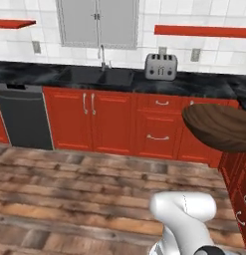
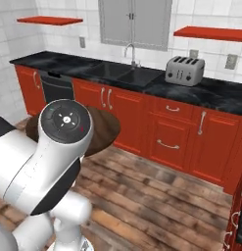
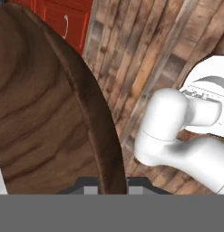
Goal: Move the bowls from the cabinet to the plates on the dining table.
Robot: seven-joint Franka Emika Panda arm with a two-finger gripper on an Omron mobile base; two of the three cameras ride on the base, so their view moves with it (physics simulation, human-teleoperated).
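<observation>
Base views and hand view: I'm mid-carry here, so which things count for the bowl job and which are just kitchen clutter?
Job:
- wide, shallow dark brown wooden bowl, held aloft over the plank floor, its rim gripped in the shut jaws

Lying about:
- silver four-slot toaster on the black marble counter
- sink with silver faucet
- red wall shelves
- dark dishwasher

The robot's white arm (image 1: 184,211) comes up from the bottom of the left base view, with a round white joint showing near the lower edge. In the right base view, the arm (image 2: 44,166) bends close to the camera, and a round dark cap with small marks faces us. The gripper (image 3: 105,183) is squeezed almost closed. It pinches the rim of the brown wooden bowl (image 3: 45,104) and holds it up in the air.
</observation>
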